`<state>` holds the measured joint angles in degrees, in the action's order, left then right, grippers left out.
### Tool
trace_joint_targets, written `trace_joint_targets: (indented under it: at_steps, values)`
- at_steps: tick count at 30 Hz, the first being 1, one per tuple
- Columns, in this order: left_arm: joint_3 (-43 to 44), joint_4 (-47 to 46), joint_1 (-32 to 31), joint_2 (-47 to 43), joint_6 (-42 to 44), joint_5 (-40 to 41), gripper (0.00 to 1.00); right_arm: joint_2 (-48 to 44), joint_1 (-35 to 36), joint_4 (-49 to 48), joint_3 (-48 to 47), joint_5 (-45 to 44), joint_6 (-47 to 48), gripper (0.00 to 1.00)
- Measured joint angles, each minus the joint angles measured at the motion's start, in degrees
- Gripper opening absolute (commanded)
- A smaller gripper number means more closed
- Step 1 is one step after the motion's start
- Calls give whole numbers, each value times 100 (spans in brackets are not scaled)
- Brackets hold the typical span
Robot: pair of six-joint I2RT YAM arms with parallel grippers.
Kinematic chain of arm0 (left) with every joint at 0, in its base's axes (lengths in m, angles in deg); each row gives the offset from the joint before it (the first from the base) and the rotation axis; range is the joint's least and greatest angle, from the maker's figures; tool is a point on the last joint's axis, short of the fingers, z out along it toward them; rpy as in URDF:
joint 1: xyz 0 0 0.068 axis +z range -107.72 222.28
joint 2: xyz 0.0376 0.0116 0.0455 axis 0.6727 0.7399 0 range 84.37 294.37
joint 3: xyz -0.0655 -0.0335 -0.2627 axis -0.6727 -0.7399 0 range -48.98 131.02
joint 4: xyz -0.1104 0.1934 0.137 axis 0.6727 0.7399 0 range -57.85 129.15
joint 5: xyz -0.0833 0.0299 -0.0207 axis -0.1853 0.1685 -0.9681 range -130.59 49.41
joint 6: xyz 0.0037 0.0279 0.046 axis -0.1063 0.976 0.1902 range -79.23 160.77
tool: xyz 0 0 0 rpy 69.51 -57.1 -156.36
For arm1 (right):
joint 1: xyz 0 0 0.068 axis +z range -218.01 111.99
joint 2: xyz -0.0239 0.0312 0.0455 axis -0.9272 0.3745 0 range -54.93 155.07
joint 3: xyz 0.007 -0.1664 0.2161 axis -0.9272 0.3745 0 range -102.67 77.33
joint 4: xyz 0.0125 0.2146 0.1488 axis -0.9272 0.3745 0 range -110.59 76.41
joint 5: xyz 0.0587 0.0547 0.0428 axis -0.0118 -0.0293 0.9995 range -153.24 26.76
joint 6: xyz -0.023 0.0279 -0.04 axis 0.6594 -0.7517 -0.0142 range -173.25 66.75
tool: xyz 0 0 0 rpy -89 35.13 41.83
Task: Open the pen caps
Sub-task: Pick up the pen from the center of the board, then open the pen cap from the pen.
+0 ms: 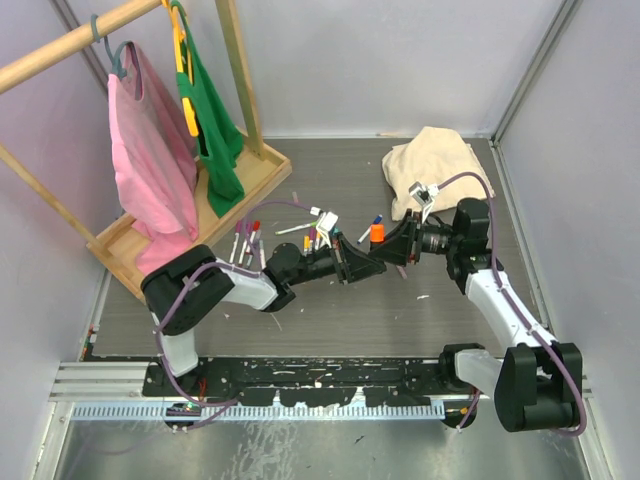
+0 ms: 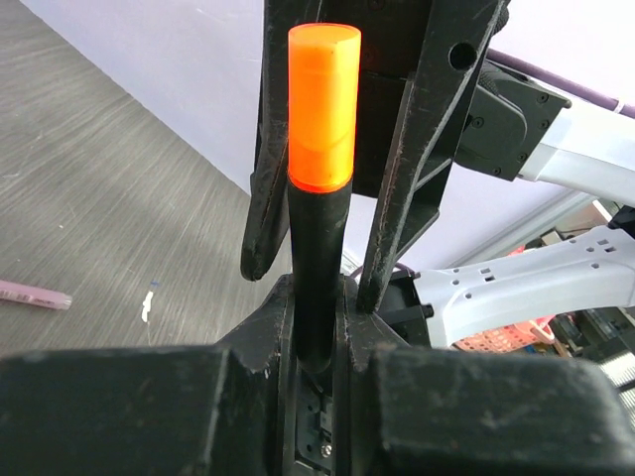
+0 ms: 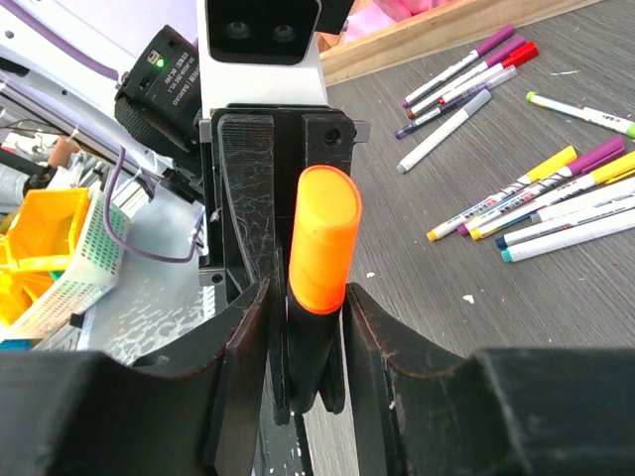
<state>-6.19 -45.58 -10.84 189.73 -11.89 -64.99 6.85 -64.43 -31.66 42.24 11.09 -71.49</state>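
My left gripper (image 1: 368, 260) (image 2: 316, 309) is shut on the black body (image 2: 317, 263) of a stubby highlighter, held above the table's middle. The highlighter's orange cap (image 1: 377, 233) (image 2: 323, 109) (image 3: 323, 248) is on it and points toward the back of the table. My right gripper (image 1: 386, 247) (image 3: 308, 312) is open, and its fingers (image 2: 425, 149) flank the cap with narrow gaps on both sides. Several thin white markers with coloured pen caps (image 3: 536, 213) (image 1: 248, 238) lie scattered on the table behind the grippers.
A beige cloth (image 1: 435, 165) lies bunched at the back right. A wooden clothes rack (image 1: 255, 185) stands at the back left, with a pink garment (image 1: 150, 150) and a green one (image 1: 215, 130) hanging from it. Grey walls close in both sides.
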Motion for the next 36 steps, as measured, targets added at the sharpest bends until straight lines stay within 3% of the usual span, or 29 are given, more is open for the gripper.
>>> trace_joint_targets:
  at_steps: [5,13,16,22,25,31,36]
  values:
    - [-17,22,0,-50,103,140,0,177,7,-393,-2,87,-426,35]
    - [-17,-57,-2,-61,90,229,2,236,13,-1084,136,79,-1001,8]
    - [-17,-101,-2,-61,81,243,18,234,22,-1176,136,79,-1047,1]
    - [-98,-127,2,-63,48,341,60,223,44,-1198,136,129,-1043,1]
    - [-297,-127,15,-76,-2,398,70,186,44,-1025,125,149,-879,1]
    - [-852,-74,39,-326,146,514,76,168,44,-212,-50,138,-221,1]
    - [-1239,-44,50,-986,708,634,92,164,44,560,-286,127,391,1]
